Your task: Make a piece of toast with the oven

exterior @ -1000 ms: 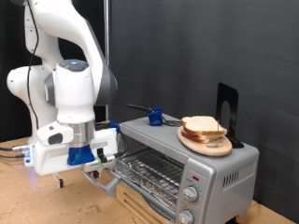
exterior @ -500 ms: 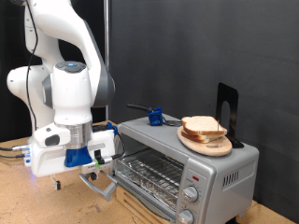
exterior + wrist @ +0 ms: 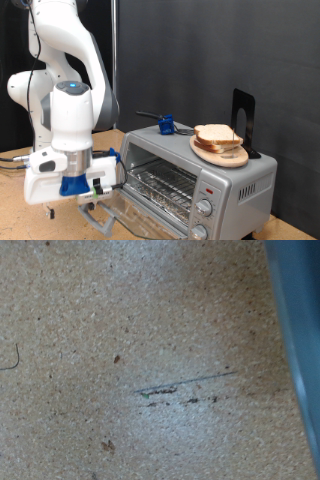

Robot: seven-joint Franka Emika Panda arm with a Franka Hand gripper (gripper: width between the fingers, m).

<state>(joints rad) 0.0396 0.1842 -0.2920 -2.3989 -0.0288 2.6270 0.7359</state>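
The silver-grey oven stands at the exterior view's right, with its glass door swung down and the wire rack bare. Several bread slices are piled on a wooden plate on top of the oven; I see no single slice apart from the pile. My gripper hangs low over the table by the door's front edge, its fingertips showing below the white hand. The wrist view shows only speckled tabletop and a blue-grey edge, with no fingers.
A blue object with a dark handle and a black upright stand are on the oven top. Round knobs are on the oven's front right. Cables run along the table at the exterior view's left.
The hand has moved down and towards the exterior view's left, and the oven door has swung down with it from part open to further open, still well above flat.
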